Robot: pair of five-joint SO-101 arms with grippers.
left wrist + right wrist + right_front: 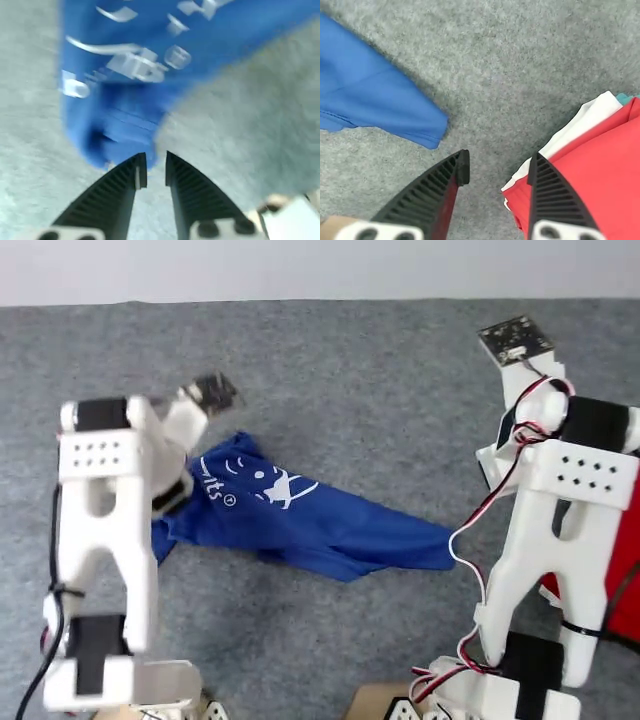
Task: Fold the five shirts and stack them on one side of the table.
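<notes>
Blue shirt (300, 515): the piece in hand, unfolded, lying crumpled in a long diagonal across the middle of the grey table (380, 380).

Left gripper (151, 167): jaws drawn almost together, leaving a narrow slit. Nothing seen in the slit but grey table. The tips hover above the shirt's bunched printed end, with the blue hem just beyond them. Judgement: this is a pinch posture, set to take the hem edge, but no cloth is caught yet.

Outward from there, the white print faces up near the left arm. The fabric rucks up at that end and thins toward a sleeve or corner that points at the right arm.

Right gripper (497, 172): jaws partly open, holding nothing. It hangs over bare table, between the blue shirt's far tip and the stack of shirts (600, 165). Likely parked there to take the free end, so both arms can stretch the cloth flat.

The stack has red on top, with white and a sliver of teal showing beneath. It sits at the right arm's side of the table and is partly hidden under that arm in the high view. Judgement: this is the chosen stacking side. Several shirts are done, and the blue one still needs spreading before any fold.

Risk: the rucked end may give a double layer when pinched.
</notes>
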